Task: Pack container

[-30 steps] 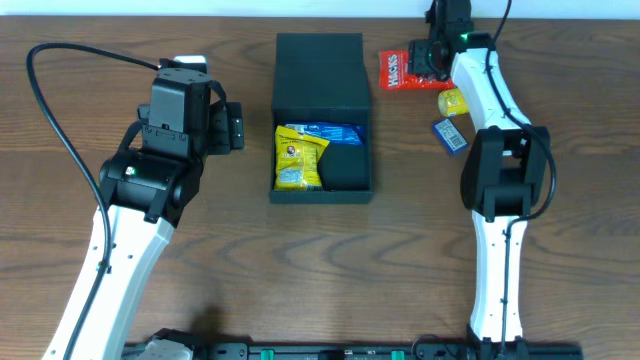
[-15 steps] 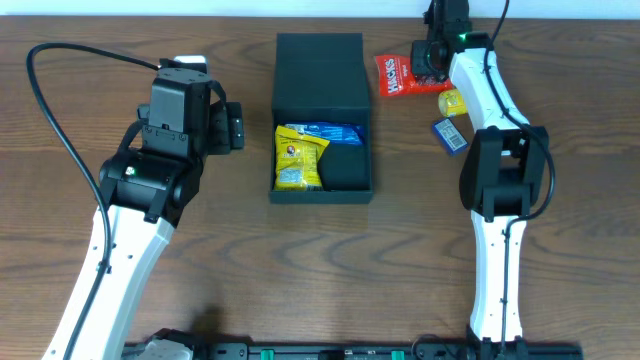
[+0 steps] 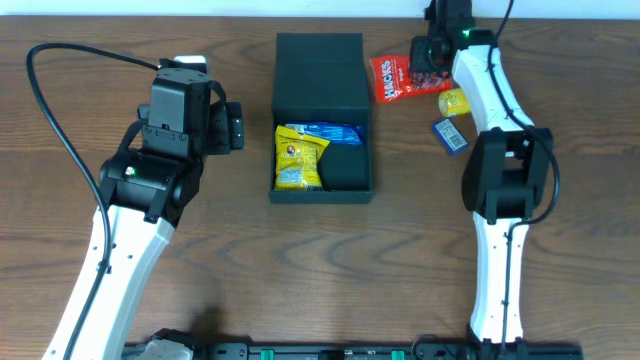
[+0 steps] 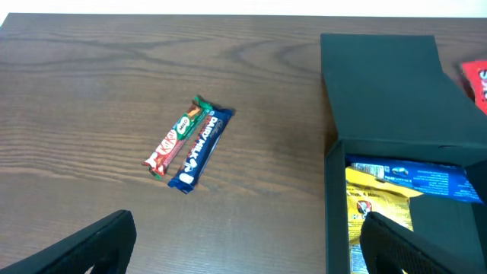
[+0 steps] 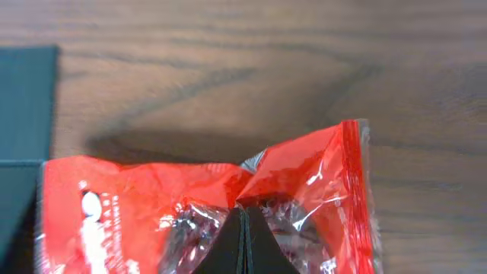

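The dark teal container (image 3: 322, 185) lies open at mid-table, its lid flap (image 3: 320, 68) folded back. A yellow packet (image 3: 298, 157) and a blue packet (image 3: 338, 131) lie inside. My right gripper (image 3: 424, 73) is at the far right of the lid, shut on the edge of a red snack packet (image 3: 393, 78). In the right wrist view the jaws (image 5: 243, 228) pinch the red packet's (image 5: 137, 198) crinkled film, and the container's corner (image 5: 23, 99) shows at the left. My left gripper (image 4: 247, 247) hangs open over bare table left of the container (image 4: 380, 84), holding nothing.
A small yellow cylinder (image 3: 453, 101) and a blue packet (image 3: 450, 135) lie on the table right of the red one. In the left wrist view, a KitKat bar (image 4: 171, 141) and a blue Almond Joy bar (image 4: 199, 148) lie side by side left of the container.
My right gripper has shut on the red packet and drawn it a little left toward the container's lid. The left arm has not moved.
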Robot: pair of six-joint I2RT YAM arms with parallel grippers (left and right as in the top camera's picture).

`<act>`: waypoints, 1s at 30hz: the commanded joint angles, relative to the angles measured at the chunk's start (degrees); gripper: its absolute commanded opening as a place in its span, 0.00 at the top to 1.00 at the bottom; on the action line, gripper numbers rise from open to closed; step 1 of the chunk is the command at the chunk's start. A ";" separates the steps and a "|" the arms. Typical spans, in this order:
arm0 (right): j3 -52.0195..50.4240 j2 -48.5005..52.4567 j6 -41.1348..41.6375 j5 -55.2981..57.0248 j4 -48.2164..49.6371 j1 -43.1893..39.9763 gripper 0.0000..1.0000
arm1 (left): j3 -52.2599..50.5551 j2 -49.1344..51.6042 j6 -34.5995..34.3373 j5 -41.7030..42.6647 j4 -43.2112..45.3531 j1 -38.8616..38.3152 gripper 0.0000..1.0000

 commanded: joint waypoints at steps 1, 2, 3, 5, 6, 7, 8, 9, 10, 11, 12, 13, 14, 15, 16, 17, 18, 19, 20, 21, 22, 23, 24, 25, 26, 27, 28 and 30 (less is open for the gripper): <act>0.20 -7.17 0.61 -0.70 0.13 0.66 0.99 | 0.46 -0.37 0.83 -0.20 0.22 0.28 0.05; 0.20 -7.82 0.61 -0.70 0.02 0.66 0.99 | 0.46 -0.37 0.83 -0.20 0.24 0.28 0.05; 0.20 -8.48 0.59 -0.68 -0.04 0.66 0.99 | 0.44 -0.37 0.81 -0.20 0.22 0.28 0.05; 0.20 -9.25 0.61 -0.70 -0.22 0.66 0.98 | 0.46 -0.37 0.81 -0.20 0.24 0.28 0.05; 0.20 -9.60 0.61 -0.74 -0.46 0.66 0.99 | 0.46 -0.37 0.83 -0.20 0.22 0.28 0.05; 0.20 -9.84 0.61 -0.72 -0.76 0.66 0.99 | 0.46 -0.37 0.81 -0.20 0.22 0.28 0.05; 0.20 -9.97 0.59 -0.70 -1.07 0.66 0.99 | 0.46 -0.37 0.81 -0.20 0.22 0.28 0.04; 0.20 -9.97 0.59 -0.33 -1.14 0.63 0.99 | 0.46 -0.37 0.81 -0.20 0.22 0.28 0.05; 0.17 -9.92 0.59 0.09 -1.18 0.50 0.99 | 0.46 -0.37 0.81 -0.20 0.22 0.28 0.05; 0.15 -9.55 0.59 0.39 -1.03 0.20 0.80 | 0.46 -0.37 0.81 -0.20 0.22 0.28 0.04; 0.15 -9.18 0.61 0.24 -0.76 -0.26 0.65 | 0.46 -0.37 0.81 -0.20 0.20 0.28 0.05; 0.15 -8.35 0.59 -1.16 -0.44 -1.11 0.47 | 0.46 -0.37 0.83 -0.20 0.20 0.28 0.05; 0.15 -7.37 0.59 -4.00 -0.35 -2.25 0.30 | 0.46 -0.37 0.81 -0.20 0.17 0.28 0.05; 0.15 -6.43 0.61 -7.65 -0.31 -3.48 0.18 | 0.46 -0.37 0.83 -0.20 0.17 0.28 0.05; 0.15 -5.31 0.63 -11.87 -0.17 -4.79 0.09 | 0.46 -0.37 0.83 -0.20 0.17 0.28 0.05; 0.15 -3.67 0.66 -18.45 0.37 -6.78 0.04 | 0.46 -0.37 0.83 -0.20 0.17 0.28 0.05; 0.15 -2.64 0.68 -21.99 0.90 -7.98 0.01 | 0.46 -0.37 0.83 -0.20 0.17 0.28 0.05; 0.15 -1.73 1.11 -24.57 1.38 -9.05 0.01 | 0.44 -0.37 0.83 -0.20 0.17 0.28 0.05; 0.15 -0.72 1.97 -26.27 1.92 -10.14 0.01 | 0.46 -0.37 0.83 -0.20 0.17 0.28 0.04; 0.15 0.17 2.73 -27.15 2.27 -11.13 0.01 | 0.44 -0.37 0.83 -0.20 0.17 0.28 0.05; 0.15 0.94 3.30 -27.93 2.67 -11.89 0.01 | 0.46 -0.37 0.83 -0.20 0.17 0.28 0.05; 0.15 2.05 3.67 -29.57 3.56 -12.79 0.01 | 0.46 -0.37 0.83 -0.20 0.17 0.28 0.05; 0.15 2.64 3.67 -30.75 4.13 -13.11 0.01 | 0.46 -0.37 0.83 -0.20 0.17 0.28 0.05; 0.15 3.04 3.72 -31.21 4.66 -13.27 0.01 | 0.46 -0.37 0.83 -0.20 0.20 0.28 0.05; 0.15 3.58 3.76 -31.19 5.11 -13.27 0.01 | 0.46 -0.37 0.83 -0.20 0.20 0.28 0.05; 0.15 3.72 3.89 -31.19 5.44 -13.22 0.01 | 0.46 -0.37 0.83 -0.20 0.22 0.28 0.05; 0.15 4.04 3.91 -31.23 5.90 -13.18 0.01 | 0.46 -0.37 0.83 -0.20 0.22 0.28 0.05; 0.15 4.72 4.79 -32.15 7.19 -13.18 0.01 | 0.46 -0.37 0.83 -0.20 0.22 0.28 0.05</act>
